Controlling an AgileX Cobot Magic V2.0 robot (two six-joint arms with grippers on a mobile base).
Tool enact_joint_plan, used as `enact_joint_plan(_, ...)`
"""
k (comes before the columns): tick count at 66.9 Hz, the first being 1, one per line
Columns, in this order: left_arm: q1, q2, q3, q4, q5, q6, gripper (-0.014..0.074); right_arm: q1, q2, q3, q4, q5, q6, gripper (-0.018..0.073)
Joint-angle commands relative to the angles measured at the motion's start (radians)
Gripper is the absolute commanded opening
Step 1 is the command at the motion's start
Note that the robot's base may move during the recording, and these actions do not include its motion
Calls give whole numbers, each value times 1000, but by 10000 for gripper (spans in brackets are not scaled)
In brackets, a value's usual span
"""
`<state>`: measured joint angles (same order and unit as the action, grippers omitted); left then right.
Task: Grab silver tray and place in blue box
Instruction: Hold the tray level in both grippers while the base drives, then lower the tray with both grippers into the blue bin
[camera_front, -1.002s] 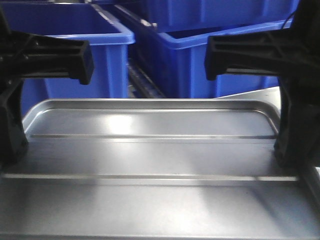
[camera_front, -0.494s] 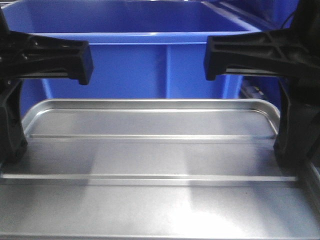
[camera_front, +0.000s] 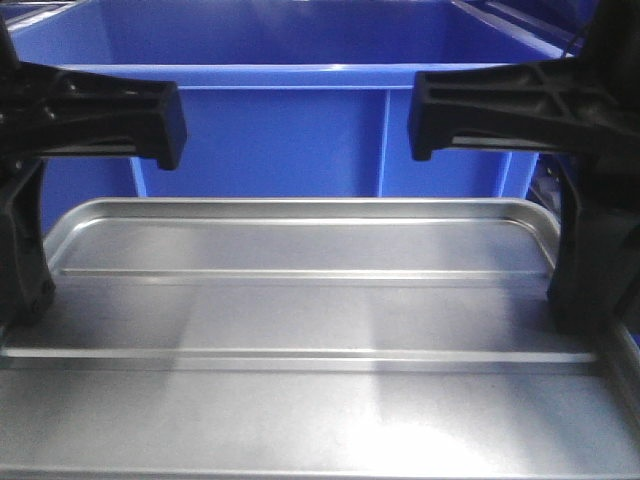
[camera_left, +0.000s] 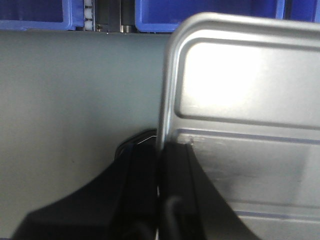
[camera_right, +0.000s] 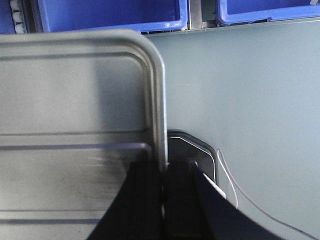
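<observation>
Silver tray (camera_front: 300, 310) spans the lower front view, level, its long side toward you, with two raised ribs running across its recessed panel. It is carried by its two short edges. You have the left gripper (camera_left: 160, 150) on the left short edge: the jaws are closed tight on the rim, one finger inside the tray and one outside. The right gripper (camera_right: 164, 169) grips the right short edge the same way, jaws pinched on the rim with no gap showing. The blue box (camera_front: 300, 130) stands directly beyond the tray's far long edge. The tray is outside the box, its far rim lower than the box's near lip in the front view. Both wrist views show a plain grey surface (camera_left: 75, 100) beneath and beside the tray. Further blue crates (camera_right: 110, 15) line that surface's far edge.
</observation>
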<state>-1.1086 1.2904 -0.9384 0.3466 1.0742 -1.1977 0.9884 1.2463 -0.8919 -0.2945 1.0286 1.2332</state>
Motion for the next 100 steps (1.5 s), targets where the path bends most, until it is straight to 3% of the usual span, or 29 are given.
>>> enact_joint_plan(1, -8, -25, -32, 6, -35, -3, -100, 1, -31, -27, -27, -53, 2, 57)
enact_joint_plan(100, -8, -25, -32, 11, -39, -3, -100, 1, -31, -27, -40, -76, 2, 57)
